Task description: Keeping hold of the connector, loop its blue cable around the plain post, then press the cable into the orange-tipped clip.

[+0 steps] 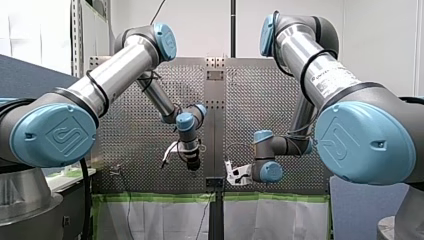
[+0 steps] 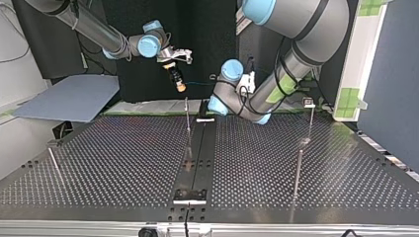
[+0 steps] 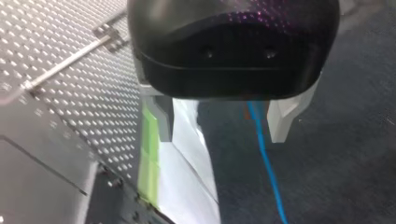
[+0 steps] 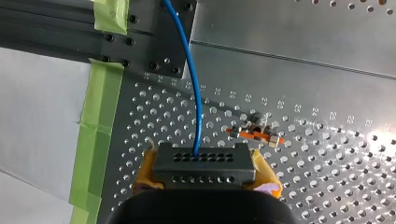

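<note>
Perforated table (image 2: 113, 148) | my right gripper (image 2: 179, 85), upper centre of top view, yellow pads pinching connector (image 4: 204, 163) | my left gripper (image 3: 223, 133) fingers spread astride blue cable (image 3: 264, 154) | risk: ungripped cable could slide out from between them, spoiling the loop.

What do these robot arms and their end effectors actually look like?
Both my left arm and my right arm are silver tubes with grey joints and light-blue round caps bearing an embossed logo, with black cables strapped on. My left end effector is black with pale fingers; my right end effector has yellow pads.
</note>
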Controlling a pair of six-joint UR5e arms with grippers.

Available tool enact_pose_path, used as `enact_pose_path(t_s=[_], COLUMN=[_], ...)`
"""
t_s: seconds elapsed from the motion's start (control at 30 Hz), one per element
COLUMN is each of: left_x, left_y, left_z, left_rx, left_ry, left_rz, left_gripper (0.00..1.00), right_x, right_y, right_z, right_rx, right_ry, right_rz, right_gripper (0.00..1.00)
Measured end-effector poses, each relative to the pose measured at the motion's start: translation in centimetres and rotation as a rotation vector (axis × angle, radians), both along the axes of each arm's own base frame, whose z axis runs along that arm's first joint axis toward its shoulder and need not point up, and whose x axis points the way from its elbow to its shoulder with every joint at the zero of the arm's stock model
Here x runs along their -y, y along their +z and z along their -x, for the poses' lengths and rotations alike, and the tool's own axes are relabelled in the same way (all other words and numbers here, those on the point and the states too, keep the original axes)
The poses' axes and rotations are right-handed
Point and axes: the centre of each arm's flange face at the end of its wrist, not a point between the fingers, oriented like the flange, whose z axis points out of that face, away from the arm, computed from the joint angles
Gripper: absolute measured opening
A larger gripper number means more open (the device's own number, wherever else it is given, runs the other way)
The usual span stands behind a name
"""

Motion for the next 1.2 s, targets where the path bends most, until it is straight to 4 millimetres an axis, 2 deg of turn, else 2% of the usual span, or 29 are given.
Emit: enact_pose_path(t_s=[0.3, 0.53, 0.8, 1.0, 1.2], left_x=[0.5, -0.7, -2.0, -2.2, -1.8], left_y=[-0.6, -1.7, -2.3, -4.5, -7.2], left_z=[-0.8, -0.1, 0.4, 0.9, 0.5], left_rx=[0.02, -0.055, -0.091, -0.13, -0.133], left_ry=[0.037, 0.08, 0.073, 0.051, 0.051], left_rz=[0.139, 0.209, 0.173, 0.141, 0.168], left_gripper=[1.0, 1.0, 1.0, 1.0, 1.0], right_x=[0.0, 0.0, 0.0, 0.0, 0.0], right_y=[0.0, 0.0, 0.0, 0.0, 0.0], right_z=[0.0, 0.0, 0.0, 0.0, -0.1], right_rx=[0.002, 0.002, 0.002, 0.003, 0.001], right_ry=[0.0, 0.0, 0.0, 0.0, 0.001], right_rz=[0.0, 0.0, 0.001, 0.001, 0.0], right_gripper=[0.0, 0.0, 0.0, 0.0, 0.0])
